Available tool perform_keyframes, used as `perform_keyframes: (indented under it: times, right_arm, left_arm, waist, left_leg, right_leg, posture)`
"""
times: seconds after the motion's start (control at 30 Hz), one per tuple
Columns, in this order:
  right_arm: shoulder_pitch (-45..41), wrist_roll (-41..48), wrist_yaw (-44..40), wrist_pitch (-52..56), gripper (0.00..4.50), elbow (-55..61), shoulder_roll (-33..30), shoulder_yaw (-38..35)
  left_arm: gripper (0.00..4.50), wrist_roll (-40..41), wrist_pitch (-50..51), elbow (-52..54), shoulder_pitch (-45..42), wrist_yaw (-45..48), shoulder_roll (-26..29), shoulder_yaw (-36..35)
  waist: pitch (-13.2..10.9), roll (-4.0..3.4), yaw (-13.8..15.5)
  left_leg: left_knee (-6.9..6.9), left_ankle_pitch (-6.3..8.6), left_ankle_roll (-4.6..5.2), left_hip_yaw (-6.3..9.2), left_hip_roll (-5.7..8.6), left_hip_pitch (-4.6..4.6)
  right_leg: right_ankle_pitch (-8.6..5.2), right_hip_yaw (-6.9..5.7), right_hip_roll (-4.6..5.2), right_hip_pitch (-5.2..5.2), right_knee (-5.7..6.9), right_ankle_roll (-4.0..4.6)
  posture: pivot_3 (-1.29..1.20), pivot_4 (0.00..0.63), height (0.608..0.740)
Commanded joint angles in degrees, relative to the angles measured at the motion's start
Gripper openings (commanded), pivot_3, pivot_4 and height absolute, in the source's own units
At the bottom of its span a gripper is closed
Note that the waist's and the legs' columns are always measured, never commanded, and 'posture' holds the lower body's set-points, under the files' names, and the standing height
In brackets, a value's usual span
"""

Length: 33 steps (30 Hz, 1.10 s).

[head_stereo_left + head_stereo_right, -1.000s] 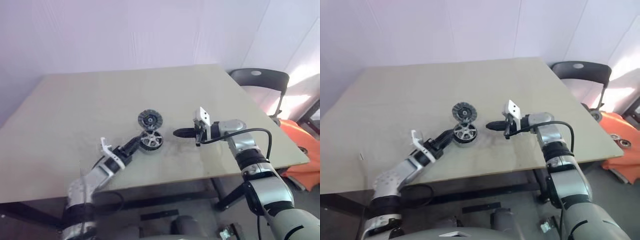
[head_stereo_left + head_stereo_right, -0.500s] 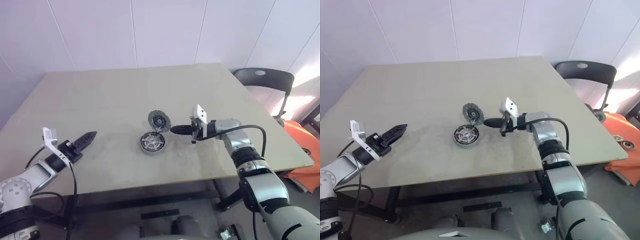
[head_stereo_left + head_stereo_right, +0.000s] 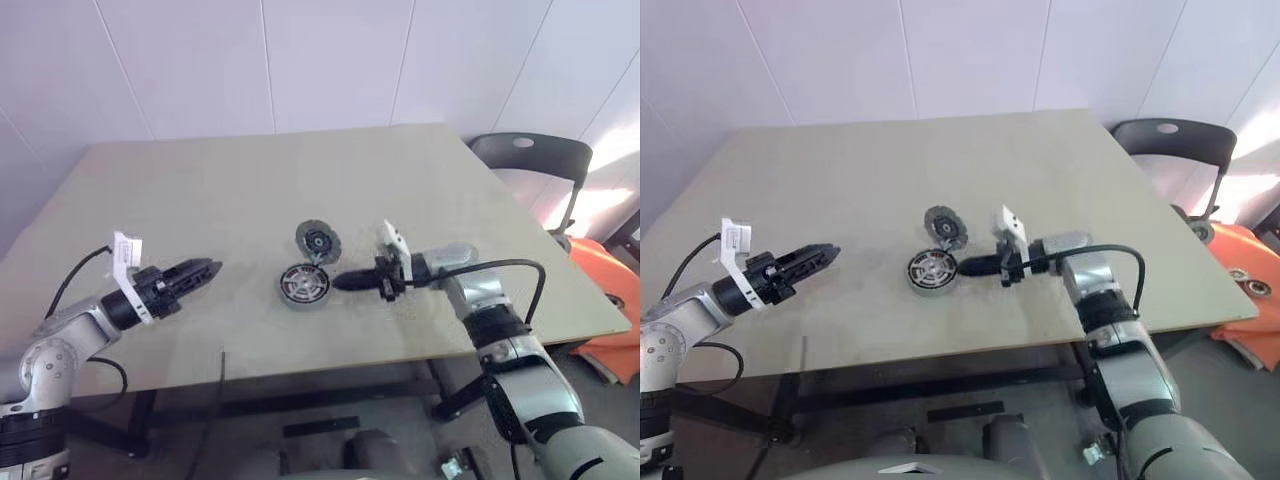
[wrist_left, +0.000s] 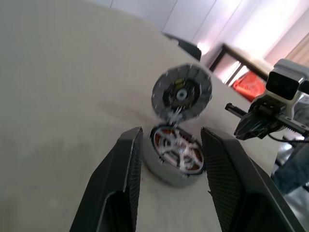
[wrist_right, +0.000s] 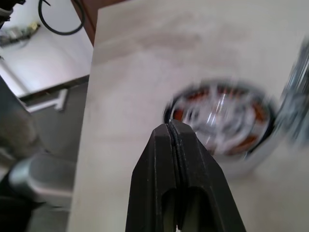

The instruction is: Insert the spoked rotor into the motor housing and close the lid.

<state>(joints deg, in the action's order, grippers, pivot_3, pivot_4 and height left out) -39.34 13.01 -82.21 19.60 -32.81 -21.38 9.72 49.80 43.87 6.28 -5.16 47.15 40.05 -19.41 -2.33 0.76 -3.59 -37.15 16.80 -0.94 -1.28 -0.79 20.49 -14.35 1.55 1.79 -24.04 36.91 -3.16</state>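
Right gripper point(image 3: 337, 283): fingers pressed together, nothing pinched, pointing roughly level toward the robot's left. Its tip is sitting just beside the motor housing point(image 3: 304, 285), on that housing's right edge; contact can't be confirmed from the head views. The right wrist view is showing the closed fingertips point(image 5: 173, 140) aimed straight at the housing, copper windings visible inside.

Left gripper point(image 3: 208, 268): fingers spread partway, holding nothing, hovering above the tabletop point(image 3: 200, 190) well to the left of the parts and pointing at them. In the left wrist view the housing is sitting framed between the two fingers point(image 4: 126, 159), at a distance.

Spoked rotor point(image 4: 177, 147): sitting inside the housing, silver spokes showing over the copper windings.

Lid point(image 3: 317, 240): grey ribbed disc, standing tilted up on edge just behind the housing, lower edge touching or almost touching the housing rim, hub face turned toward the left gripper. Housing is still uncovered.

Housing is resting near the middle of the tabletop. A dark chair point(image 3: 530, 158) is standing past the tabletop's far right corner.
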Motion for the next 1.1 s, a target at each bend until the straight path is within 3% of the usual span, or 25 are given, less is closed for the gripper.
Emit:
perform_keyframes:
  times: [0.03, 0.33, 0.6, 0.73, 1.1]
  right_arm:
    - [-2.07, 0.71, -0.01, 0.9, 0.0, 2.09, -0.55, -0.25]
    - [-5.06, 1.71, -0.23, 0.97, 0.0, 1.91, 0.89, -0.4]
    - [-8.83, -0.33, 6.5, -5.04, 0.0, -4.48, 6.87, -0.21]
    - [-8.07, -3.11, 12.22, -10.21, 0.0, -4.57, 10.37, 0.88]
    - [-8.36, -8.92, 17.97, -16.46, 0.0, -13.93, 13.22, 3.44]
  left_arm:
    - [2.06, -3.14, -2.98, -0.06, -2.53, 2.39, 1.67, 1.29]
    - [2.06, -6.28, -4.7, 0.0, -8.12, 12.5, 6.52, 5.96]
    - [2.06, -16.85, -16.14, -0.13, -3.61, 23.95, 10.98, 14.09]
    - [2.06, -18.05, -17.41, -1.47, -4.78, 24.55, 10.25, 14.45]
    - [2.06, -17.42, -16.51, -1.18, -5.81, 24.22, 7.54, 15.39]
  waist:
    - [0.01, 0.01, -0.11]
    - [-0.01, 0.03, -0.34]
    - [-0.03, 0.02, -0.31]
    - [-0.03, 0.02, -0.26]
    - [-0.02, 0.04, -0.4]
  left_leg:
    - [-0.01, 0.0, 0.0, -0.01, 0.0, -0.02]
    - [-0.03, -0.01, 0.02, -0.04, 0.01, -0.03]
    - [0.02, -0.01, 0.02, -0.04, -0.05, -0.06]
    - [-0.03, -0.01, 0.02, -0.04, -0.04, 0.01]
    - [-0.03, -0.01, 0.02, -0.03, -0.06, -0.02]
  right_leg:
    - [0.0, 0.01, -0.02, 0.01, 0.03, 0.0]
    - [0.1, -0.06, -0.25, 0.01, 0.07, -0.22]
    - [0.1, -0.06, -0.31, -0.02, 0.11, -0.21]
    - [0.1, -0.05, -0.23, -0.03, 0.1, -0.22]
    - [0.12, 0.02, -0.21, -0.04, 0.18, -0.24]
  posture:
    - [0.0, 0.0, 0.74]
    - [0.0, 0.0, 0.74]
    - [0.0, 0.0, 0.74]
    - [0.0, 0.0, 0.74]
    - [0.0, 0.0, 0.74]
